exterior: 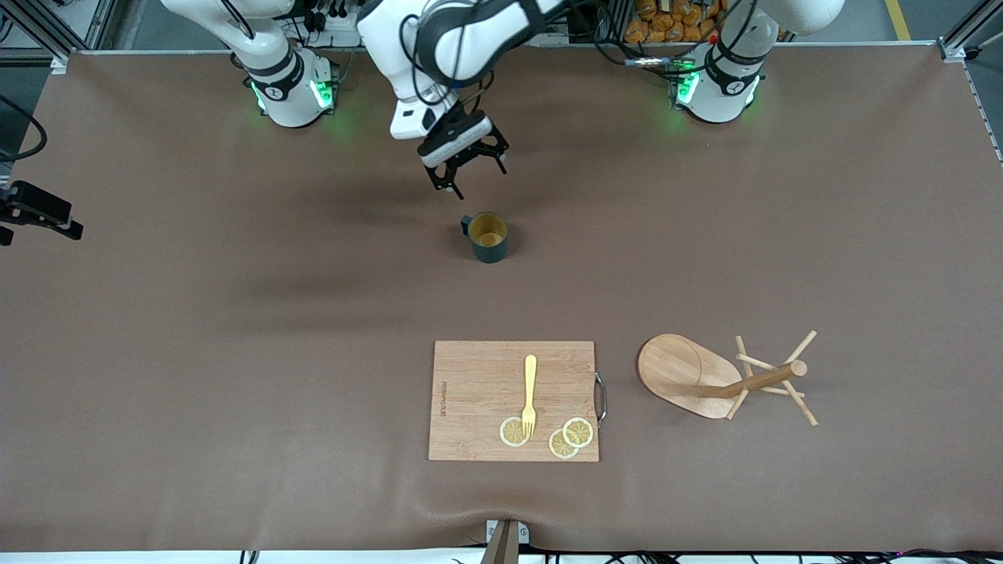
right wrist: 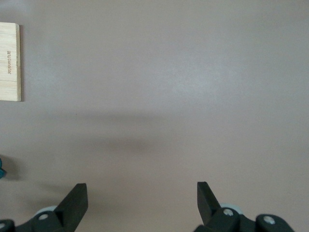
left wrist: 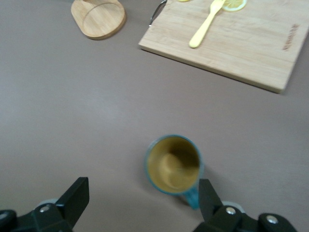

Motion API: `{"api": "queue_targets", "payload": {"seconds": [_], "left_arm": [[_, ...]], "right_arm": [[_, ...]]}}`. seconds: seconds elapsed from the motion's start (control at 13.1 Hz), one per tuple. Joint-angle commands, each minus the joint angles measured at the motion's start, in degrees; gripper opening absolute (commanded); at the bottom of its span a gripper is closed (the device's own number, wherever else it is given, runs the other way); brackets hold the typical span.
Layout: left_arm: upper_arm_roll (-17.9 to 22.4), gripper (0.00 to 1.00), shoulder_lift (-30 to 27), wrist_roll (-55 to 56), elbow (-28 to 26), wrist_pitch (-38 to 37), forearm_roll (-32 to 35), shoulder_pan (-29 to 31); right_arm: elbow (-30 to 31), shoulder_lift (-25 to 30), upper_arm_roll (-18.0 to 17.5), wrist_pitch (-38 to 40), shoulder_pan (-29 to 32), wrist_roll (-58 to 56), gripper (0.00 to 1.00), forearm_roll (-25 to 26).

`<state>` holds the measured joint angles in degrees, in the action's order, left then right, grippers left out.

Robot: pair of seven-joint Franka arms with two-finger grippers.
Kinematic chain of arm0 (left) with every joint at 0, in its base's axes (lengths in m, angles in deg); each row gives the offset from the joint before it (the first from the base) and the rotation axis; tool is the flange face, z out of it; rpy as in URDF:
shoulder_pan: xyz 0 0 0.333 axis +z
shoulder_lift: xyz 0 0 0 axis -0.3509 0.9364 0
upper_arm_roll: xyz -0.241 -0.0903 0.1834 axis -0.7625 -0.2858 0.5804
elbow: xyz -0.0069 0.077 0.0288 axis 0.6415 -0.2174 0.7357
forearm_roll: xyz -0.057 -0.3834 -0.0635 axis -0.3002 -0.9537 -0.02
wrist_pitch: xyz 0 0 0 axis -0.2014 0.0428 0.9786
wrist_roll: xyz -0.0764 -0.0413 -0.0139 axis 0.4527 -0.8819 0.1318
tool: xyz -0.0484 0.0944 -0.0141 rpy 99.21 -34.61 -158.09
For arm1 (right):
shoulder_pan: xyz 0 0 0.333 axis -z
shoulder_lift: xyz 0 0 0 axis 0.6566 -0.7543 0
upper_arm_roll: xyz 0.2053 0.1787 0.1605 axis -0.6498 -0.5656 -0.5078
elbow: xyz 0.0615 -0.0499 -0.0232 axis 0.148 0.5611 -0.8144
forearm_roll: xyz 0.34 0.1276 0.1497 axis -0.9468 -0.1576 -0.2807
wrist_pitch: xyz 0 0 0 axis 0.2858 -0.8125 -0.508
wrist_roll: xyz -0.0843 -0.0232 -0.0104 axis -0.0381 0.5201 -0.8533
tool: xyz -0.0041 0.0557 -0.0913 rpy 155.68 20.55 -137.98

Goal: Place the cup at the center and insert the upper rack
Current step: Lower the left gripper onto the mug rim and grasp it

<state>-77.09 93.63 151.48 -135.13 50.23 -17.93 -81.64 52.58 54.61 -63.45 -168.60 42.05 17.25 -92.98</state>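
Front view showed the left pincer (exterior: 474,176) spread wide over the bench (exterior: 235,313), with the cup (exterior: 489,236) standing upright just beside it and apart from its fingers (left wrist: 77,198), mustard inside facing up. Well apart from that pincer, the upper rack (exterior: 705,380) stood upright, beside the cutting board (exterior: 478,392) that carried a yellow fork (exterior: 530,392) and lemon slices (exterior: 570,437). Right wrist view showed the right pincer (right wrist: 141,191) also spread, over bare bench with nothing between its fingers.

Upper rack (left wrist: 98,17) pegs cropped in left wrist view, cutting board (right wrist: 10,62) mostly cropped in right wrist view
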Motion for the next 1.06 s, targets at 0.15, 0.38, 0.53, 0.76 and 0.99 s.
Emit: {"api": "queue_targets", "payload": {"seconds": [0.15,0.38,0.53,0.76,0.99], "left_arm": [[11.12,1.00,9.12,4.01,5.37,4.15,1.37,-11.02],[16.07,1.00,13.44,12.08,6.25,10.29,1.36,-14.31],[15.99,1.00,14.15,16.74,6.26,12.84,1.36,-14.31],[15.73,0.96,14.59,20.53,6.17,13.29,-0.12,-13.78],[15.73,0.96,15.03,22.82,6.17,13.38,-3.28,-12.38]], "right_arm": [[2.56,1.62,-0.75,0.11,1.62,-1.09,1.00,1.66],[2.39,1.71,-0.75,1.34,1.71,-1.09,1.00,4.22],[2.39,1.80,-0.75,3.53,1.97,-0.57,1.00,4.13],[2.30,1.71,-0.93,4.77,1.53,-0.48,1.00,3.08],[2.30,1.71,-1.01,5.12,1.71,-0.65,1.00,3.08]]}}
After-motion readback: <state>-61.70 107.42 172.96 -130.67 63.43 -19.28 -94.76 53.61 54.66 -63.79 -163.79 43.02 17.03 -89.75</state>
